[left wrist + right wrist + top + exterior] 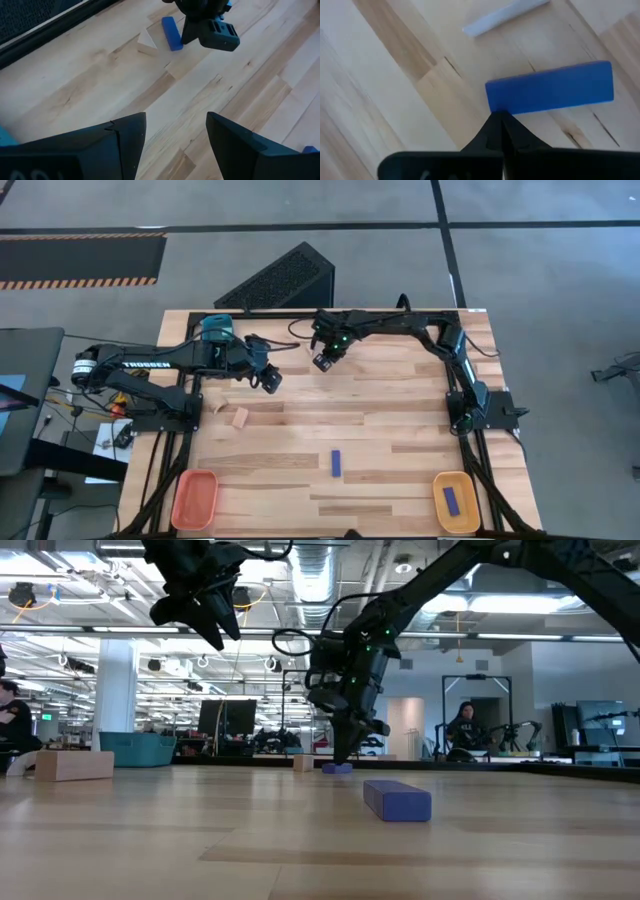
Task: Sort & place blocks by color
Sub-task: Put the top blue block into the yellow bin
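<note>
The right gripper [323,361] is seen lowered near the table's [400,430] far edge, its fingers pressed together with nothing between them, the tips set just beside a blue bar [550,88] lying flat on the wood. A pale wood piece [147,41] lies near that bar. The left gripper [271,379] is held above the table toward the far-left part, its fingers [125,135] partly open and empty.

A second blue bar [336,463] is shown near the middle of the table, toward the near edge. A third blue bar [451,501] lies inside the yellow tray [455,480] at the near-right corner. The orange tray [195,498] sits at the near-left corner. Two wood pieces [238,417] are seen close together toward the left edge, near the left arm's base. A teal tray [216,327] is partly hidden behind the left arm at the far-left corner.

In the low view, a person [465,730] is seated in the room beyond the table.
</note>
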`<state>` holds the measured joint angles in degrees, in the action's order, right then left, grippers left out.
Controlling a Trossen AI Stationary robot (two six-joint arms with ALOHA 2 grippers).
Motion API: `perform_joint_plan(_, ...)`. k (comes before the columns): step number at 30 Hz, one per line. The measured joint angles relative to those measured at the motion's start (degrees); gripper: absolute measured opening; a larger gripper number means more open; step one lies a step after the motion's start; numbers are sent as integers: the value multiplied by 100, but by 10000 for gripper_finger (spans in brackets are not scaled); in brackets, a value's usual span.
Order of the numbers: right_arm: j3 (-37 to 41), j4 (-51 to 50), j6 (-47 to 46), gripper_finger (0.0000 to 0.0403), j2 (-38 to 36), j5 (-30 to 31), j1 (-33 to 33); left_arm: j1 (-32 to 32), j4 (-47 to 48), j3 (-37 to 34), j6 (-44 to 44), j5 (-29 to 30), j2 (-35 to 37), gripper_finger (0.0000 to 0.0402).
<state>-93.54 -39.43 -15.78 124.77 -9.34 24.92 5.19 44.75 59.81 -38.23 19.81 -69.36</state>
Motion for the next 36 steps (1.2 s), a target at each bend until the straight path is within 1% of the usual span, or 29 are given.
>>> perform_joint_plan(10,22,6,90,3,-180,7,0,0,4,0,-62,2,0,194)
perform_joint_plan(19,22,-37,148,3,-170,26,194,1,0,0,-62,52,0,194)
perform_joint_plan(27,22,-90,462,2,-170,52,261,31,-7,0,-87,118,0,194)
perform_joint_plan(30,22,-80,697,2,-170,55,314,33,-7,0,-153,120,0,194)
perform_joint_plan(36,22,-3,859,2,-170,48,427,31,-7,0,-307,101,0,194)
